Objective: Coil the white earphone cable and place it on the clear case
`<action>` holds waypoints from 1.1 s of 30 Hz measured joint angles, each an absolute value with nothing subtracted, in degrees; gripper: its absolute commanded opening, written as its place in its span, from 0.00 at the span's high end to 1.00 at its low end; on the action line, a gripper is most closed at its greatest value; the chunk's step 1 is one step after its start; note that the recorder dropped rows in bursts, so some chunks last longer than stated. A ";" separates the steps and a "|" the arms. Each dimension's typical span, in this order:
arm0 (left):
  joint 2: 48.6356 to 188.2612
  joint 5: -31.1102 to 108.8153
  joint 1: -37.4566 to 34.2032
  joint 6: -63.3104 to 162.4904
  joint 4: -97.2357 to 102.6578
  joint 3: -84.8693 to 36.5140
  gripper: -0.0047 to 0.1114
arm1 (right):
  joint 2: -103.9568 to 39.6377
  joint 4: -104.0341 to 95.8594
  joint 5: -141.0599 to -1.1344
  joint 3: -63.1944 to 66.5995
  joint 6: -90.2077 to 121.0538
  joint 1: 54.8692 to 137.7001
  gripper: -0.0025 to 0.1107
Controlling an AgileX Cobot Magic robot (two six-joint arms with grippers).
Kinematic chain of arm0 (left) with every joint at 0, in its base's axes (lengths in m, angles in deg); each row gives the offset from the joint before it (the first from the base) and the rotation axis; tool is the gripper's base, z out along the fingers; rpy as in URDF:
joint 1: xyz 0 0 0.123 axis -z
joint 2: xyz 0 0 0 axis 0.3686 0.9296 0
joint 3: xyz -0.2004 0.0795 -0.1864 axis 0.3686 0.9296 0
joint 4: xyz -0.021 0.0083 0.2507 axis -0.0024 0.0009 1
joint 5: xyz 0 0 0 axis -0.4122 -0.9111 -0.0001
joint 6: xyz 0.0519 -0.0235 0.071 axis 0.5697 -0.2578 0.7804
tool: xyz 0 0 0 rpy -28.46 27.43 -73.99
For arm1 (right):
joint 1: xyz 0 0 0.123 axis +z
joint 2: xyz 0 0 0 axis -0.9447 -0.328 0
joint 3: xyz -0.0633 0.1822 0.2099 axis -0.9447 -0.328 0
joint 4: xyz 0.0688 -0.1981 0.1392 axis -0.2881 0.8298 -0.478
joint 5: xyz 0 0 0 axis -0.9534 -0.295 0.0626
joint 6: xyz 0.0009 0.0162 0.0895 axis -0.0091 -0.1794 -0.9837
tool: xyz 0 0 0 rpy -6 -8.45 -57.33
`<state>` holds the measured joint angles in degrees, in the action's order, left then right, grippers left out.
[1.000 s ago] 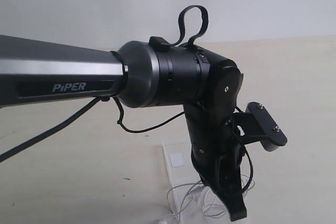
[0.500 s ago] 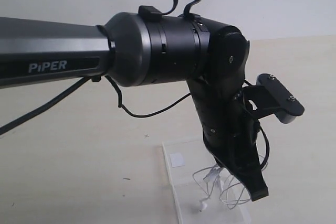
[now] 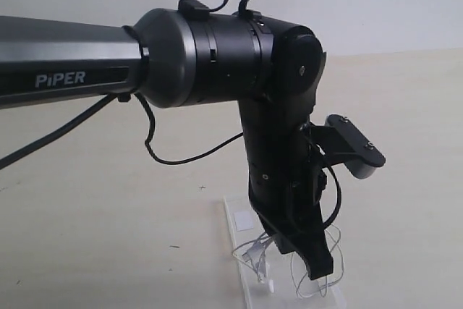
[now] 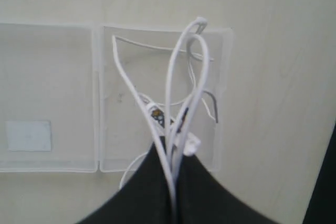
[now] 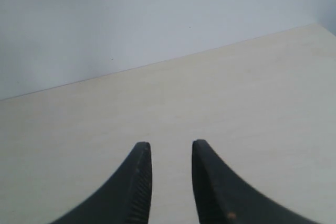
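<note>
The white earphone cable (image 4: 169, 85) hangs in several loops from my left gripper (image 4: 176, 148), which is shut on the bunched strands. The loops dangle over one half of the clear case (image 4: 52, 77); the other half carries a white square sticker (image 4: 29, 135). In the exterior view the left gripper (image 3: 315, 271) points down over the case (image 3: 235, 208), with cable loops (image 3: 258, 252) drooping on both sides of the fingers. My right gripper (image 5: 170, 148) is open over bare table with nothing between its fingers. It does not show in the exterior view.
The left arm's thick forearm (image 3: 72, 70) and its black cable (image 3: 181, 158) fill much of the exterior view. The light wooden table (image 3: 108, 215) runs back to a pale wall (image 5: 157, 14). The case lies near the front edge of that view.
The left gripper rose with the cable, swung right, then came back left and now hangs over the case. The right gripper has not moved.
</note>
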<state>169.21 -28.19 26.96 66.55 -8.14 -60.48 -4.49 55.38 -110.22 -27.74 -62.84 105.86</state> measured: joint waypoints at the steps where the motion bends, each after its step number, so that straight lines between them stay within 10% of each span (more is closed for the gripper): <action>1: 169.21 -28.19 26.96 66.55 -8.14 -60.48 0.96 | -4.49 55.38 -110.22 -27.74 -62.84 105.86 0.74; 33: 177.36 -23.88 26.96 66.98 -11.43 -60.48 0.96 | -4.49 55.38 -109.42 -27.74 -62.62 105.86 0.74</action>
<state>177.36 -23.88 26.96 66.98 -11.43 -60.48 -4.49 55.38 -109.42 -27.74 -62.62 105.86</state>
